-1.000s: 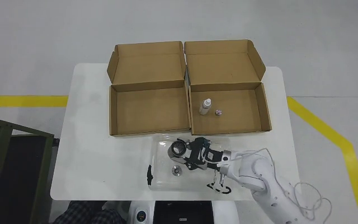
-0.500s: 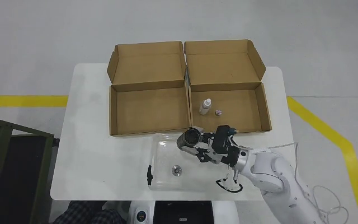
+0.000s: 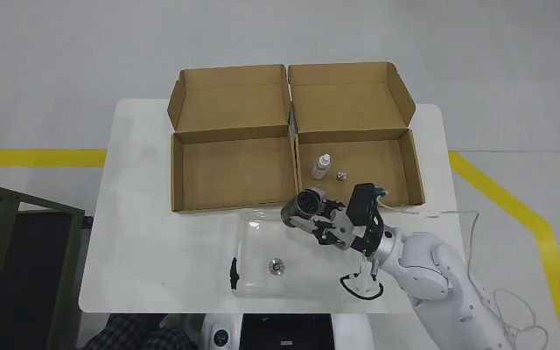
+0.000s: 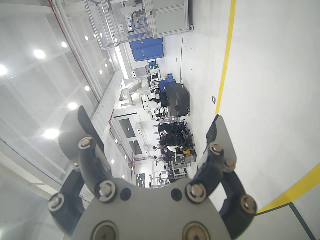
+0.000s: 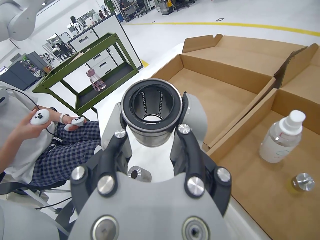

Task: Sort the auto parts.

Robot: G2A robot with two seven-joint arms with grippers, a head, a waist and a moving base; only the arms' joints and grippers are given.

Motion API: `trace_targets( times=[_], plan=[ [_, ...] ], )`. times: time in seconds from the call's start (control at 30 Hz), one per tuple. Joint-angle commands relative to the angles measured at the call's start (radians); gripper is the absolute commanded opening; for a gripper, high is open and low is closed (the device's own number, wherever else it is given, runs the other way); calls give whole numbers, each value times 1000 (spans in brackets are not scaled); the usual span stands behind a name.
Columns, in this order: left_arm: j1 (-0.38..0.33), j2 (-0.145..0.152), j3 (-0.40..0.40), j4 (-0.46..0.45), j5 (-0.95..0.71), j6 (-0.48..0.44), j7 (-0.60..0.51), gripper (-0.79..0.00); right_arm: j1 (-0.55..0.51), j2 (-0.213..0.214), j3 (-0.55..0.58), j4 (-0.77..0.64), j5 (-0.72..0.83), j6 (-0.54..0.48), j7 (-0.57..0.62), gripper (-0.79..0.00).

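Observation:
My right gripper (image 3: 308,210) (image 5: 152,121) is shut on a metal cylindrical bearing (image 3: 304,206) (image 5: 152,112) with a black-rimmed open end. It holds it above the table at the near edge of the two cardboard boxes, over the far rim of a clear tray (image 3: 254,262). A small round metal part (image 3: 276,265) (image 5: 139,173) lies in the tray. The right box (image 3: 385,175) (image 5: 250,196) holds a small spray bottle (image 3: 321,165) (image 5: 283,139) and a small metal nut (image 3: 342,175) (image 5: 303,181). The left box (image 3: 232,171) (image 5: 220,86) has nothing in it. My left gripper (image 4: 150,128) is open, pointing out into the room.
A black clip-like piece (image 3: 234,273) lies at the tray's near-left corner and a black cable loop (image 3: 360,286) hangs from my right arm. The boxes' open lids (image 3: 289,92) stand at the back. A green shelf cart (image 5: 87,86) stands beside the table.
My right gripper has lifted the bearing out of the tray and carried it away from the table's near edge and to the right, toward the boxes. The round metal part stayed in the tray.

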Motion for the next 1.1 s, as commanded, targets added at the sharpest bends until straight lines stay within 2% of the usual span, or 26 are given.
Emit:
trace_targets(
  times=[0.0, 0.9, 1.07],
  plan=[
    [0, 0, 0, 0, 0, 0, 0, 0, 1, 0, -1, 2, 6, 2, 1, -785],
    [0, 0, 0, 0, 0, 0, 0, 0, 0, -1, -6, 1, 2, 8, -4, -785],
    [0, 0, 0, 0, 0, 0, 0, 0, 40, -9, -41, 28, -51, 27, -17, -785]
  ],
)
